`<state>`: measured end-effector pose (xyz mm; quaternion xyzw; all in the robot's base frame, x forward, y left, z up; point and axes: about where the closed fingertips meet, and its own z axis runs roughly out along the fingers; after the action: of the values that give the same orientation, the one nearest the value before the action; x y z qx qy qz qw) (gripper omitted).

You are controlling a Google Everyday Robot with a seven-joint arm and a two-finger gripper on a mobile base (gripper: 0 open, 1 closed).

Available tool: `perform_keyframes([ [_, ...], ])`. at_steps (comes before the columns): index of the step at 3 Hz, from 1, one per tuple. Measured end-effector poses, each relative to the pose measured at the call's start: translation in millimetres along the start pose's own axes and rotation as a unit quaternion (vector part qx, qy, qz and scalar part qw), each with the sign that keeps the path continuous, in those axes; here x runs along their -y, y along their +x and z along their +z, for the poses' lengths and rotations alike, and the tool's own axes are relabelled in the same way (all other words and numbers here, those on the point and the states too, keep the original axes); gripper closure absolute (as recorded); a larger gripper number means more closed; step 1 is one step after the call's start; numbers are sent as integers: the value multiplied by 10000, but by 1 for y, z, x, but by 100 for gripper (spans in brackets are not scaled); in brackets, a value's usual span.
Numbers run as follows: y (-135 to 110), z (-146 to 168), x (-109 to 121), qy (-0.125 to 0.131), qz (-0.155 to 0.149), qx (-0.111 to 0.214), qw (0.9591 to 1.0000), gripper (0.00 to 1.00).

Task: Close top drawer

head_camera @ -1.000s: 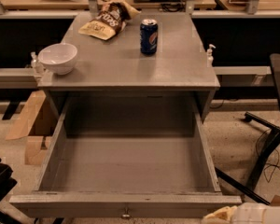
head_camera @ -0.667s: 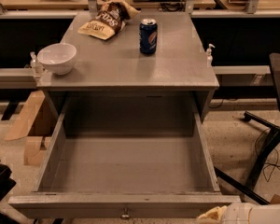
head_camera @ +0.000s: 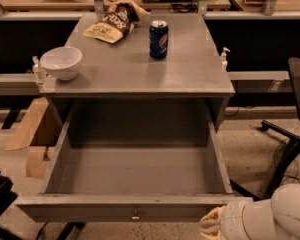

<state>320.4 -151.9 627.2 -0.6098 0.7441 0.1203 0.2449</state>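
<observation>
A workshop with a speckled floor point(head_camera: 250, 149) and long benches at the back; in the middle stands a grey cabinet point(head_camera: 140, 69) seen from above and in front. On its top, a white bowl point(head_camera: 62, 61) sits at the left edge, a chip bag point(head_camera: 112, 24) lies at the far left, and a blue can point(head_camera: 158, 32) stands upright just right of the bag, apart from it. A small clear bottle point(head_camera: 38, 69) stands beside the bowl at the cabinet's left side, and a pump bottle point(head_camera: 223, 58) stands at its right side. The drawer point(head_camera: 140, 169) is pulled far out toward the camera, its grey box wide and deep, its front panel running along the bottom of the view with a small round knob point(head_camera: 135, 216) at the centre. The gripper point(head_camera: 212, 224) is at the lower right, a pale yellowish tip just beside the front panel's right end, low and outside the box; contact with the panel is not clear, and the gripper is shut. The white arm point(head_camera: 275, 216) behind it fills the bottom right corner. Cardboard point(head_camera: 32, 129) leans by the cabinet's left side, and a black chair point(head_camera: 297, 94) stands at the right
</observation>
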Motion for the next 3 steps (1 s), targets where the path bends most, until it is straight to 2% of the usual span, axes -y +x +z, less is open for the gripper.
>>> perform_keyframes([
  [1, -5, 16, 24, 16, -135, -111, 9998, 100],
  [2, -5, 16, 24, 16, -135, -111, 9998, 100],
  [3, -15, 31, 52, 26, -244, -207, 9995, 100],
])
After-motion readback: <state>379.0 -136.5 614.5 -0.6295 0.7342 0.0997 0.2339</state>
